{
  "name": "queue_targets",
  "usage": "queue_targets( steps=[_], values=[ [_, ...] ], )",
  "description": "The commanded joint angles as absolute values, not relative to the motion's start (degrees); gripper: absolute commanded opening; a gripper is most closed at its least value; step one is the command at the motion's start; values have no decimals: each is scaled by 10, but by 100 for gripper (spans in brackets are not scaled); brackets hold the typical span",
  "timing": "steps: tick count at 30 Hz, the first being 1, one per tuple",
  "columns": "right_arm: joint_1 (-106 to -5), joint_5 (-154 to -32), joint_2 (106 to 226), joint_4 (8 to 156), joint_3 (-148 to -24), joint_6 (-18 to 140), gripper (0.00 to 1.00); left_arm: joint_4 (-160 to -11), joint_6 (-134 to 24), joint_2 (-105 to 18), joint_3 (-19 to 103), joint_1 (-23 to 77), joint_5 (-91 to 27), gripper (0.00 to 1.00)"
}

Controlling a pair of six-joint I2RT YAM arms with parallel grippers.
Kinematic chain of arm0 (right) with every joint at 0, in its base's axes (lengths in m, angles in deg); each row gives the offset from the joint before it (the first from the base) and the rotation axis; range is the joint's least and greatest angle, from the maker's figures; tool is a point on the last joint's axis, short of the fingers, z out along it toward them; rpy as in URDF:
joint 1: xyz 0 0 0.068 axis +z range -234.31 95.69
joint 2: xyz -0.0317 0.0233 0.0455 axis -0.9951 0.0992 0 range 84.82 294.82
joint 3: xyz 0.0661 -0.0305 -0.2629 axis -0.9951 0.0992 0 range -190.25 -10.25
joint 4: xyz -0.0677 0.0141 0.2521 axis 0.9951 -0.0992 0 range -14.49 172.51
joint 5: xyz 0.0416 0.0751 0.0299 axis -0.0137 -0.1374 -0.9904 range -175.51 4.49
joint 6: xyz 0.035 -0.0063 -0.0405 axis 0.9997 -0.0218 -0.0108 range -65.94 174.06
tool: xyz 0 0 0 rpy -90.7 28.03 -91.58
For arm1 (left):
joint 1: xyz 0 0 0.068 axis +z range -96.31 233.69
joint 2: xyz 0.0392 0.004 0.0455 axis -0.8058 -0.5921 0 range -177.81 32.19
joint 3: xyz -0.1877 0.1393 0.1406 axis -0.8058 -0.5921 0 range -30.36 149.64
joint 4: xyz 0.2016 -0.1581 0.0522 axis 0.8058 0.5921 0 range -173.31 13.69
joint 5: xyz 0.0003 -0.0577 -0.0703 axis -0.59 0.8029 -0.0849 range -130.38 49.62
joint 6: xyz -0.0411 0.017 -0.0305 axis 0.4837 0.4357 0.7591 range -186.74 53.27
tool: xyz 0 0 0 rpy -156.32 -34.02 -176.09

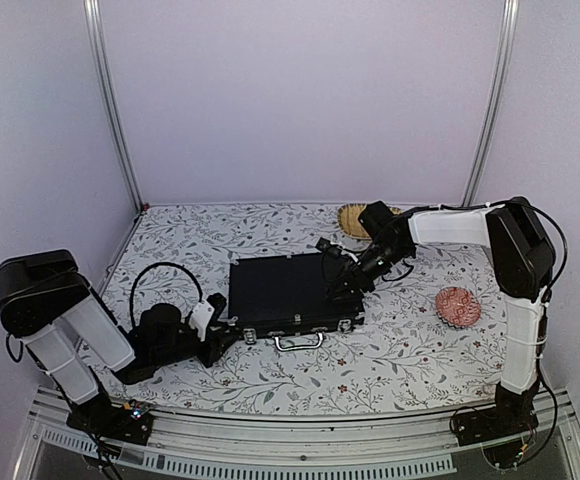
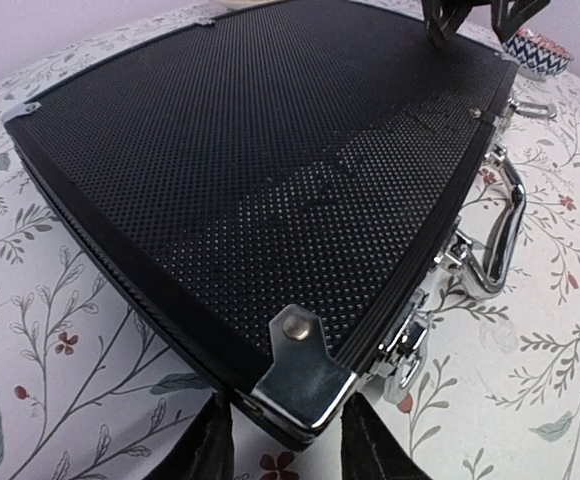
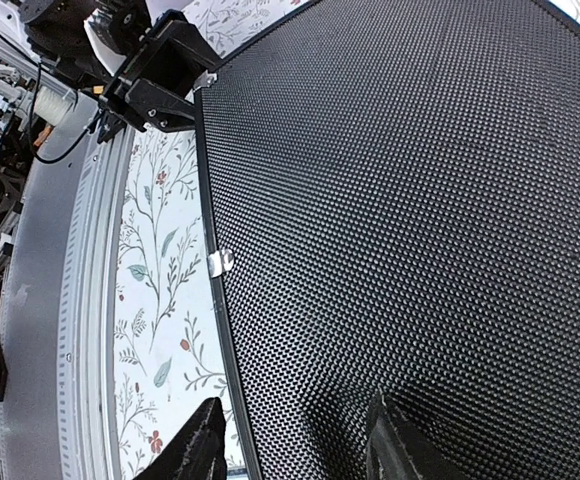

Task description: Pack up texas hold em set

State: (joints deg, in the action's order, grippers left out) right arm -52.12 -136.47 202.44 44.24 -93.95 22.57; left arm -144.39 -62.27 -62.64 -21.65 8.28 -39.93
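The texas hold em set shows only as a closed black briefcase lying flat on the floral cloth, its metal handle facing the arms; chips, cards and dice are hidden. My left gripper sits at the case's front left corner. In the left wrist view the briefcase points its metal corner cap between the left gripper fingers, which stand on both sides of it. My right gripper hangs over the right front of the lid. In the right wrist view the right gripper is open, one finger over the briefcase, the other beyond its edge.
A red patterned round dish stands right of the case. A woven straw mat lies behind the right arm's wrist. The latches and handle stick out along the case's front side. Frame posts stand at the back corners.
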Motion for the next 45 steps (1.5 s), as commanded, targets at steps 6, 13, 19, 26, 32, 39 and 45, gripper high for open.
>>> queue_targets(
  steps=[6,13,19,26,32,39,45],
  values=[
    [-522,-1374,2065,413,-947,208,49,-1477,-636,-641,-195,81,-339,56],
    [-522,-1378,2076,402,-955,197,49,-1479,-627,-648,-197,70,-305,64],
    [-522,-1376,2086,395,-956,196,49,-1449,-656,-681,-166,63,-332,60],
    [-522,-1376,2094,391,-957,194,49,-1455,-670,-687,-160,53,-356,65],
    [-522,-1377,2101,387,-960,193,48,-1438,-675,-693,-146,41,-363,68],
    [-522,-1376,2107,383,-961,192,48,-1433,-659,-703,-128,38,-362,67],
    [-522,-1375,2110,382,-962,191,48,-1408,-658,-668,-131,36,-323,72]
  ],
)
